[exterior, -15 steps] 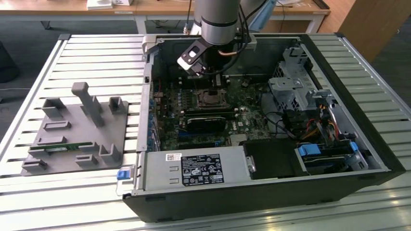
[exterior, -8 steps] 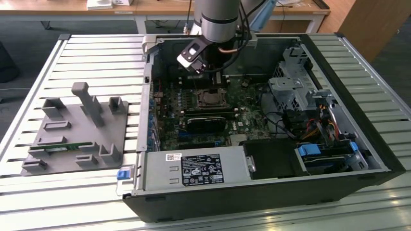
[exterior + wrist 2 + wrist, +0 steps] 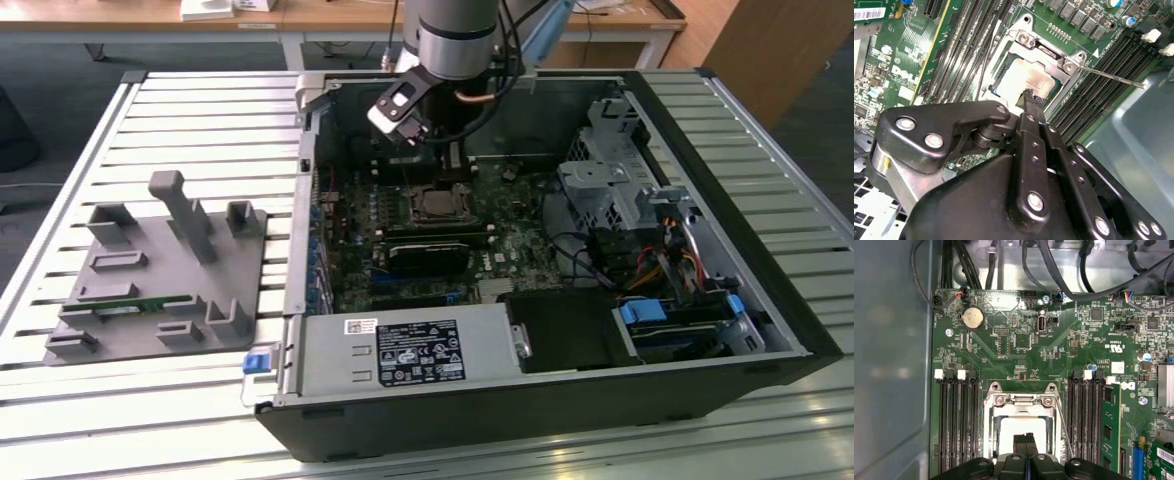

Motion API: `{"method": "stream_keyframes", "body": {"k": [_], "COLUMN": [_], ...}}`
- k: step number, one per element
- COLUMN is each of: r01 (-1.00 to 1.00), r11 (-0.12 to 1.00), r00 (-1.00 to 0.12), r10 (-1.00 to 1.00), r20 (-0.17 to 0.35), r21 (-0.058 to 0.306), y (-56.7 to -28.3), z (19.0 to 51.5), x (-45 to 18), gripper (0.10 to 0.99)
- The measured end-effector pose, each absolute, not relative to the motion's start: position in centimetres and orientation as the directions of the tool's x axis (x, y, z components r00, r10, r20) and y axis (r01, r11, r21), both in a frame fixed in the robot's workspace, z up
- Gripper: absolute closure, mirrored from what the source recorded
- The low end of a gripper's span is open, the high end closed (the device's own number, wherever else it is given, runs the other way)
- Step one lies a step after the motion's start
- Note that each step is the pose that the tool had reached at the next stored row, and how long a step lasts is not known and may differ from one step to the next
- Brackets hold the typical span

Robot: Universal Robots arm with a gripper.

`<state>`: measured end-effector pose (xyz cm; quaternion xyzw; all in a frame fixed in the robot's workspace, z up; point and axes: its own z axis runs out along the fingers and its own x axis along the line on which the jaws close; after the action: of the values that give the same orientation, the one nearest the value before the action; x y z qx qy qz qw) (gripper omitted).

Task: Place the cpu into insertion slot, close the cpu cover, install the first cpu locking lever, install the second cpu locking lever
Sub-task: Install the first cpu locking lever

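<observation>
One grey robot arm (image 3: 454, 40) is reaching down into the open black computer case (image 3: 534, 400), which is lying on the slatted metal desk (image 3: 200, 100). Its black fingers (image 3: 1033, 100) are pressing tightly together with nothing between them. Their tips are hanging right over the small square silver-topped cpu (image 3: 1009, 432); I cannot tell if they touch it. That chip is lying in the black-framed square insertion slot (image 3: 412, 204) on the green motherboard (image 3: 1019, 355), with the thin silvery cpu cover (image 3: 1021, 401) lying flat around it. A thin metal locking lever (image 3: 1114, 77) is sticking out beside the slot. A grey fixture block (image 3: 160, 270) is sitting at the exterior view's left.
</observation>
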<state>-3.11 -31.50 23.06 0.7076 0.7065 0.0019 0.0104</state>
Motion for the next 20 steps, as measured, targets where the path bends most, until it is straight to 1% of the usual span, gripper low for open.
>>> {"method": "stream_keyframes", "body": {"k": [20], "r01": [1.000], "r11": [-0.001], "r00": [0.002], "r10": [1.000], "r20": [-0.012], "r21": [0.018], "y": [-31.5], "z": [25.5], "x": [-3.1], "gripper": [0.980]}}
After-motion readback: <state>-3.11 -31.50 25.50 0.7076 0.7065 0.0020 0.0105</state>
